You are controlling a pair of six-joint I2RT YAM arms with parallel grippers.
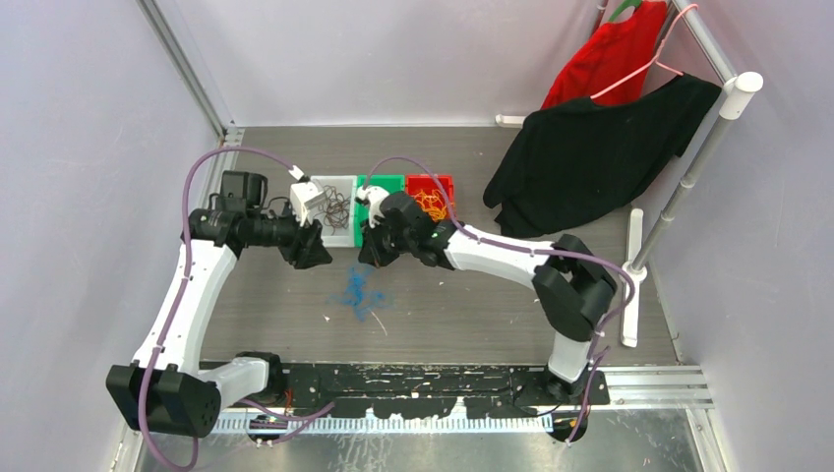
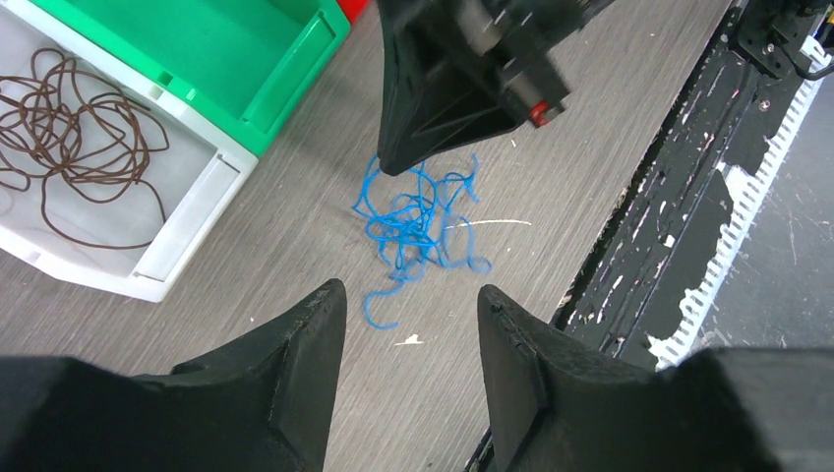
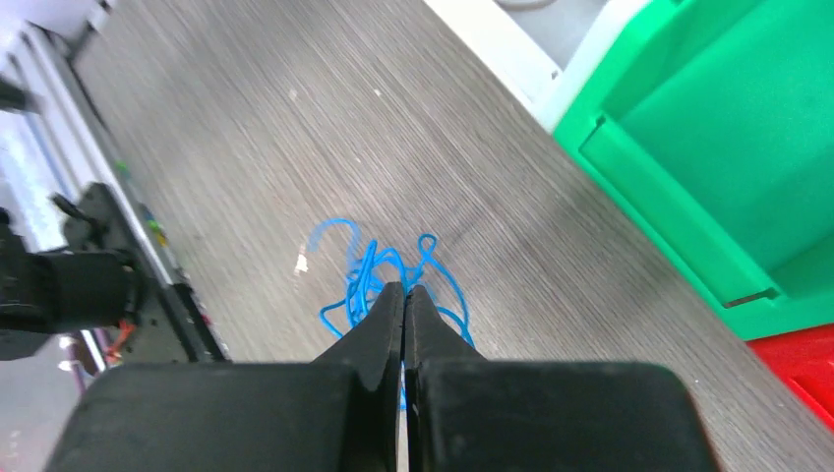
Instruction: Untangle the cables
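A blue cable (image 1: pixel 359 293) lies in a loose tangle on the grey table between my two grippers. Brown cables (image 1: pixel 336 209) are coiled in the white bin (image 2: pixel 187 226) and orange cables (image 1: pixel 430 204) in the red bin (image 1: pixel 445 183). My right gripper (image 3: pixel 404 290) is shut, its tips at the far edge of the blue cable (image 3: pixel 366 270); whether a strand is pinched does not show. The left gripper (image 2: pixel 413 295) is open and empty, hovering just short of the blue cable (image 2: pixel 418 226), with the right fingers (image 2: pixel 433 108) opposite it.
A green bin (image 1: pixel 379 187) with nothing in it stands between the white and red ones. A black garment (image 1: pixel 590 157) and a red one (image 1: pixel 610 54) hang from a rack (image 1: pixel 688 167) at the back right. A black rail (image 1: pixel 423 379) runs along the near edge.
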